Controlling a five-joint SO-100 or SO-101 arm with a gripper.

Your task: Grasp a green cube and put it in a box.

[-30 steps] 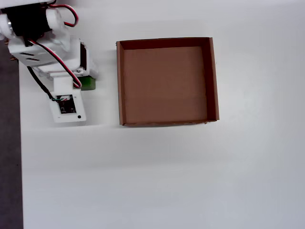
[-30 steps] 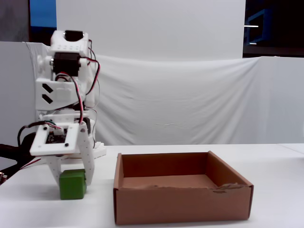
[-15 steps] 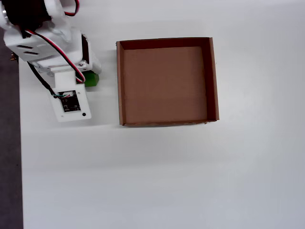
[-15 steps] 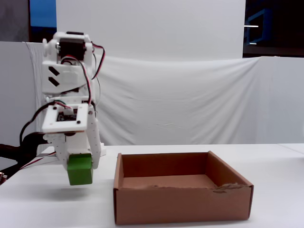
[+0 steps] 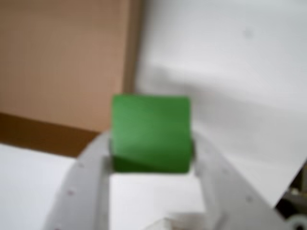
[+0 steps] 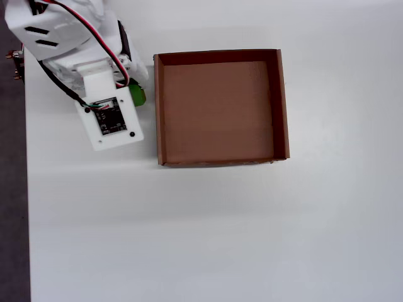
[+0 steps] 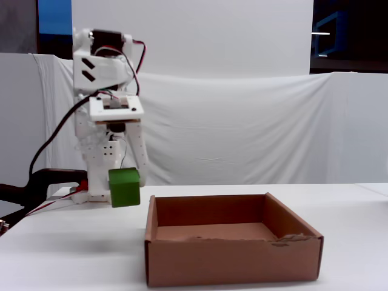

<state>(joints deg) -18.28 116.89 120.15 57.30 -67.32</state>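
Note:
My white gripper (image 5: 151, 143) is shut on the green cube (image 5: 151, 132), one jaw on each side of it. In the fixed view the gripper (image 7: 125, 182) holds the cube (image 7: 124, 187) in the air, above the table and just left of the brown cardboard box (image 7: 230, 257), higher than its walls. In the overhead view only a sliver of the cube (image 6: 138, 95) shows beside the arm, left of the box's left wall (image 6: 157, 107). The box is empty. In the wrist view its floor (image 5: 62, 57) fills the upper left.
The white table (image 6: 220, 233) spreads around the box. The arm's base and its cables (image 7: 91, 182) stand at the left in the fixed view, with a black clamp (image 7: 42, 182) at the table's left edge. A white cloth backdrop (image 7: 242, 133) hangs behind.

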